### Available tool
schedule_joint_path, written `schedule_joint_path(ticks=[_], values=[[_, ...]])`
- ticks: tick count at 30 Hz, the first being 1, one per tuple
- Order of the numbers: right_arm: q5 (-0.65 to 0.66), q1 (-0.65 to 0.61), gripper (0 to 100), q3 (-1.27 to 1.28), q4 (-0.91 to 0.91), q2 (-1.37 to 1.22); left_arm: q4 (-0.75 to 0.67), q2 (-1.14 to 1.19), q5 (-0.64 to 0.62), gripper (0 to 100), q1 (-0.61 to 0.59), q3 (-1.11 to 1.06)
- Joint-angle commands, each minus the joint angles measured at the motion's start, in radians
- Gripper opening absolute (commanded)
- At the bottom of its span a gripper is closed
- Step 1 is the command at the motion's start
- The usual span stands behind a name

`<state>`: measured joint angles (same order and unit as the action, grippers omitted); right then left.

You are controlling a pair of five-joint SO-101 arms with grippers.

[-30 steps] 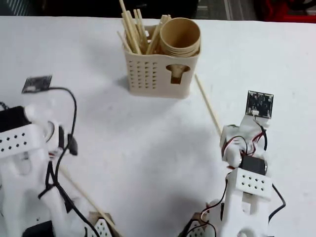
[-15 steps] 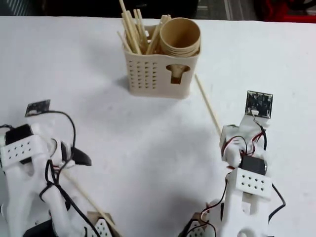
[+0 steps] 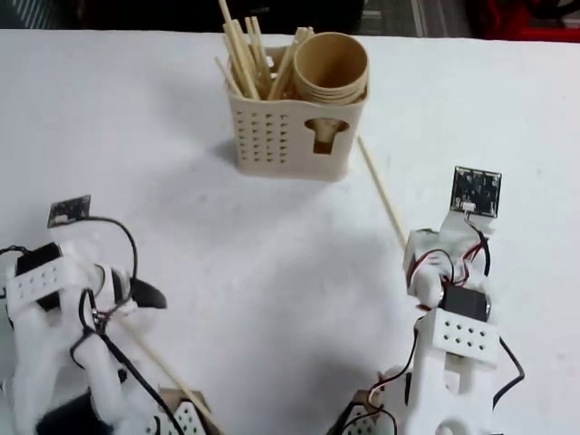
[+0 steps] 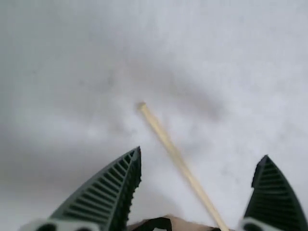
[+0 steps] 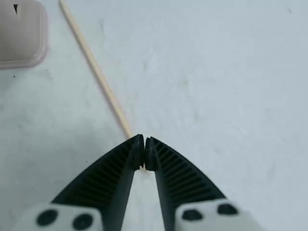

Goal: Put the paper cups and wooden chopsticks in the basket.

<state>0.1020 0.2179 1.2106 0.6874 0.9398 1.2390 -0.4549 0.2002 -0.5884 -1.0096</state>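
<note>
I see the cream perforated plastic basket [image 3: 290, 136] holding the brown paper cups [image 3: 331, 65] and a bundle of wooden chopsticks [image 3: 243, 54]. One loose wooden chopstick [image 5: 96, 72] lies on the white worktop [image 3: 272, 254], starting just beside the basket. My right gripper [image 5: 143, 147] has its fingers together at the far end of it. Well apart from the basket, my left gripper [image 4: 200, 155] has its fingers apart over a second loose chopstick [image 4: 178, 161].

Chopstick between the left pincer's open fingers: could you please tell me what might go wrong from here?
1. The chopstick lies slanted below the open left pincer; closing might roll it or pinch only its end.
2. The basket is already packed with sticks and cups, so dropping another in could snag.
</note>
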Motion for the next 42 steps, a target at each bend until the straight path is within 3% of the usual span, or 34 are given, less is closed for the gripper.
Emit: schedule_joint_path(ticks=[1, 7, 18, 28, 34, 42], values=[[0.011, -0.005, 2.0, -0.005, -0.013, 0.008, -0.066, 0.125, 0.008, 35, -0.007, 0.046], [0.011, -0.005, 2.0, -0.005, -0.013, 0.008, -0.075, 0.309, 0.005, 35, -0.004, 0.161], [0.011, -0.005, 2.0, -0.005, -0.013, 0.008, -0.098, 0.489, -0.006, 11, 0.094, 0.272], [0.011, -0.005, 2.0, -0.005, -0.013, 0.008, -0.100, 0.513, -0.166, 3, 0.252, 0.359], [0.011, -0.005, 2.0, -0.005, -0.013, 0.008, -0.097, 0.513, -0.265, 2, 0.358, 0.460], [0.012, -0.005, 2.0, -0.005, -0.015, 0.008, -0.097, 0.515, -0.367, 2, 0.378, 0.660]])
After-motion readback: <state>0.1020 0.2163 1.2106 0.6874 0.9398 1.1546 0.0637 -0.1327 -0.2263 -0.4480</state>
